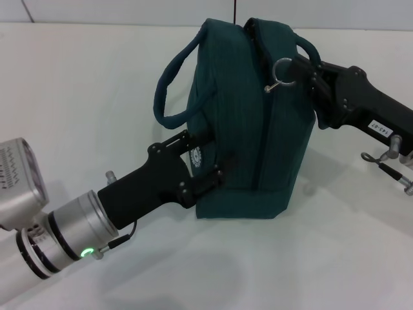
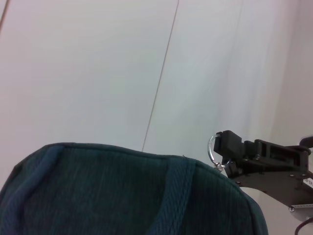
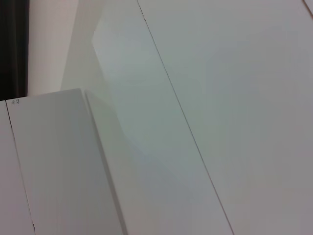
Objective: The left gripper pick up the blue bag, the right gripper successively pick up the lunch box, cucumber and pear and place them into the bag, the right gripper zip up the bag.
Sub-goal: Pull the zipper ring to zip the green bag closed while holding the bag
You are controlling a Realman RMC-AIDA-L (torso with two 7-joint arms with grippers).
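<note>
Zipping looked nearly finished: right gripper (image 1: 298, 70) fingers clenched on the metal ring pull (image 1: 282, 70) atop the dark teal fabric bag (image 1: 248, 123), left gripper (image 1: 205, 158) fingers open at its side, release next.

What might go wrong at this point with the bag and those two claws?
The right gripper pinches only the thin metal ring pull, so the ring could slip free mid-pull. The left gripper is open beside the blue bag, low on one side; a hard tug near the top might tip or twist the upright bag on the table.
</note>
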